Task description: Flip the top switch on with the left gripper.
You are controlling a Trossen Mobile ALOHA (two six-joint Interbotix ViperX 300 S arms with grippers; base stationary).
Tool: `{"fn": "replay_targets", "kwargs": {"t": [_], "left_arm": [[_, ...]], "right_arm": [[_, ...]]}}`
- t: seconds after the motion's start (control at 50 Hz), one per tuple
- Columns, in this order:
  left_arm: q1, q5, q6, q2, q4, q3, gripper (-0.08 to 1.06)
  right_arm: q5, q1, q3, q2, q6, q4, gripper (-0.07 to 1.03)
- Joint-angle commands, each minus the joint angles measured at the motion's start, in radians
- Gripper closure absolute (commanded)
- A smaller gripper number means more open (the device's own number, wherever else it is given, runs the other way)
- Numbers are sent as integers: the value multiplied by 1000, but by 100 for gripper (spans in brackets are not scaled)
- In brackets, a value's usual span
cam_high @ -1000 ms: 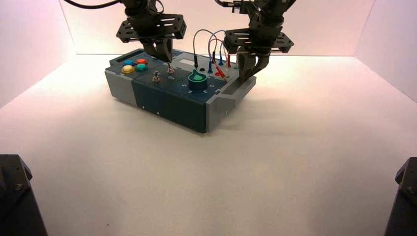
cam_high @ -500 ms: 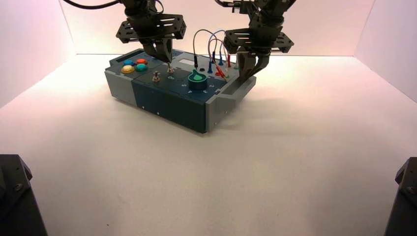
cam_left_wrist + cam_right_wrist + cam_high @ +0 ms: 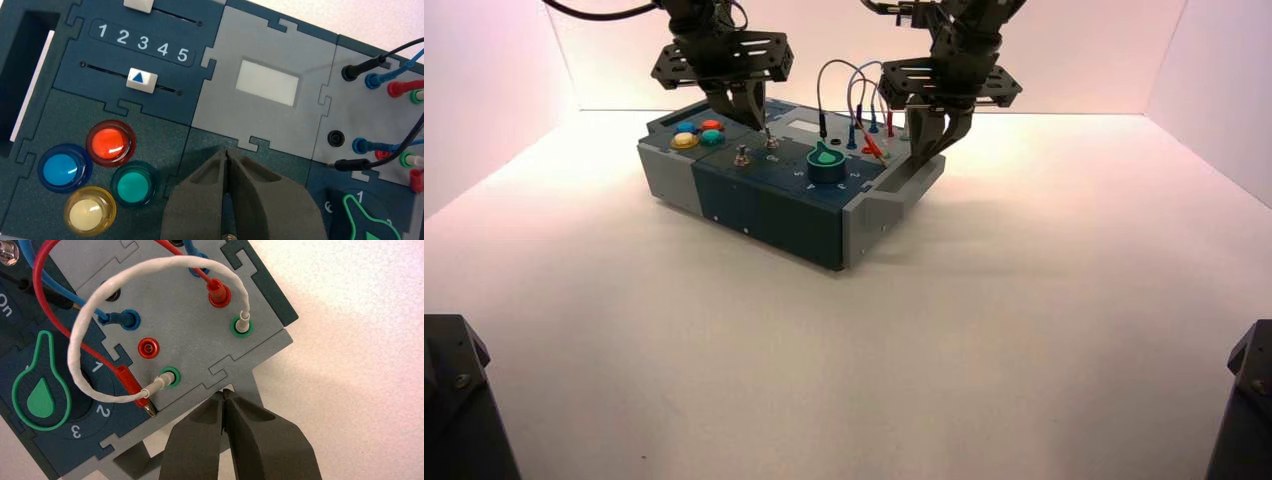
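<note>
1. On the box [image 3: 769,228], in the upper middle of the frame, is the lower toggle switch [image 3: 741,157], with the green-and-black rotary knob [image 3: 826,163] to its right.
2. Just beyond it, up and to the right, stands the top toggle switch [image 3: 771,143], the one to flip. Its lever is short and upright-looking; I can't make out its exact lean.
3. The left gripper [image 3: 759,126] is right there, its closed tips just beside that lever on the upper-left side, nothing between them. It's far nearer than the other arm. The coming push probably turns on which side of the lever those tips meet; too high a pass might slip over it. I can't tell whether they touch.
4. The right gripper [image 3: 922,157] is parked over the grey handle [image 3: 902,195] at the box's right end, also closed and empty.
5. Hard to see: in the left wrist view, only a scrap of metal switch hardware [image 3: 229,236] shows, cut off at the bottom edge and partly behind the fingers. In the right wrist view, "On" lettering [image 3: 5,305] sits at the left edge, and a threaded metal collar [image 3: 9,253] is cropped in the upper-left corner; I can't say which switch it belongs to.
</note>
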Motion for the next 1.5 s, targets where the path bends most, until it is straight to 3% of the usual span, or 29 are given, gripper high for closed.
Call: {"fn": "replay_targets", "kwargs": {"t": [0.02, 0.96, 1.12, 1.5], "left_arm": [[-8, -2, -5, -29, -3, 11, 101], [-11, 6, -6, -41, -3, -14, 101], [-40, 8, -6, -44, -5, -17, 101], [-127, 18, -5, -32, -5, -95, 101]], "right_arm": [[-5, 0, -20, -6, -3, 0, 98], [-2, 0, -23, -3, -2, 0, 98], [-2, 0, -23, -3, -3, 0, 98], [-2, 0, -21, -3, -3, 0, 98]]}}
